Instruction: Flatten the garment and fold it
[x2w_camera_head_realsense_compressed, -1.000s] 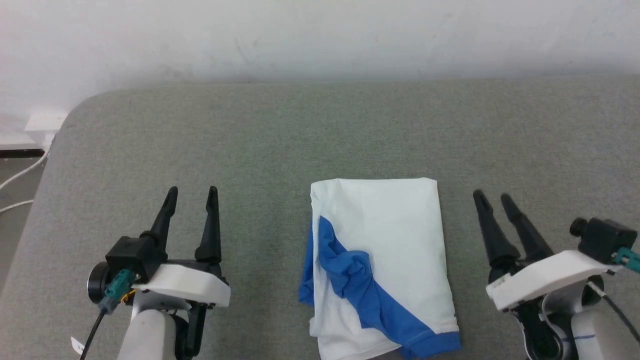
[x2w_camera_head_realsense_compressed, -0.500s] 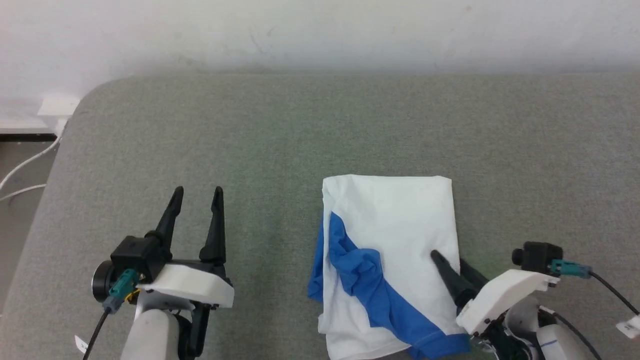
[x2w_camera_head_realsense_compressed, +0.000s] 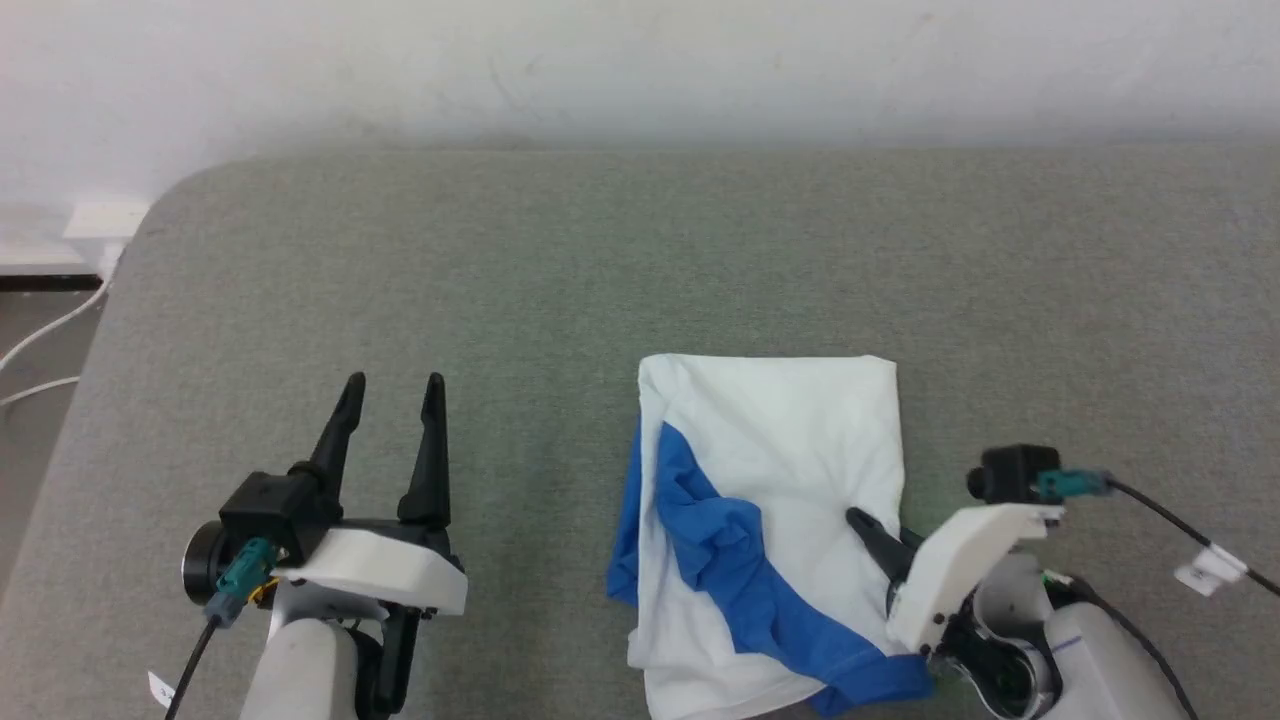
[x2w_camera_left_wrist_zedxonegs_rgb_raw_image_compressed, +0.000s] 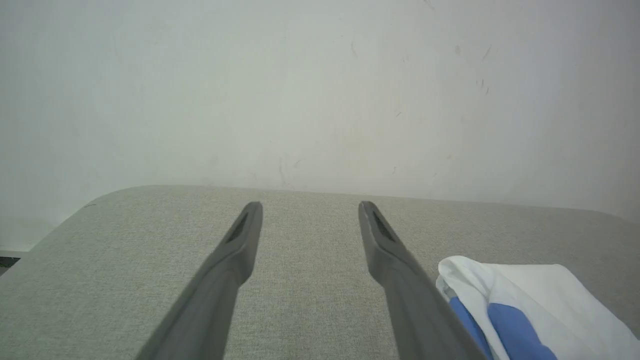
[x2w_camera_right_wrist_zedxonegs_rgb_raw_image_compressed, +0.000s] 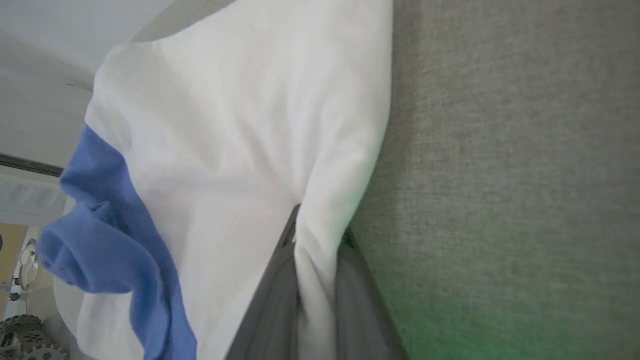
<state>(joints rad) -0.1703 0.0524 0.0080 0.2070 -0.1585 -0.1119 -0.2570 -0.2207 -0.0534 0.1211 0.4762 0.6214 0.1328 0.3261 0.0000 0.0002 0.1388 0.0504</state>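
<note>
Your right gripper (x2w_camera_head_realsense_compressed: 880, 530) has swung in from well to the right of the garment (x2w_camera_head_realsense_compressed: 790, 440) and now sits at its right edge, towards the near end; a second ago it stood clear of the cloth with its fingers parted. Far to the left of the garment, two pale cables (x2w_camera_head_realsense_compressed: 40, 350) trail past the rounded corner of the grey padded surface (x2w_camera_head_realsense_compressed: 500, 280). Closer in, but still apart from the garment's left side, your left gripper (x2w_camera_head_realsense_compressed: 392, 385) hovers where it was before, fingers spread wide with nothing between them. The garment lies on the grey surface, folded into a rough rectangle. It is white on top, and a rumpled blue band (x2w_camera_head_realsense_compressed: 740, 580) runs diagonally from its left edge to its near right corner. At the right edge, your right wrist view shows the gripper's two dark fingers (x2w_camera_right_wrist_zedxonegs_rgb_raw_image_compressed: 275, 305) pinching a raised ridge of white cloth, one finger on top of the garment and the other against its outer side. Beyond the garment's far edge, the grey surface meets a plain white wall (x2w_camera_head_realsense_compressed: 640, 60).
</note>
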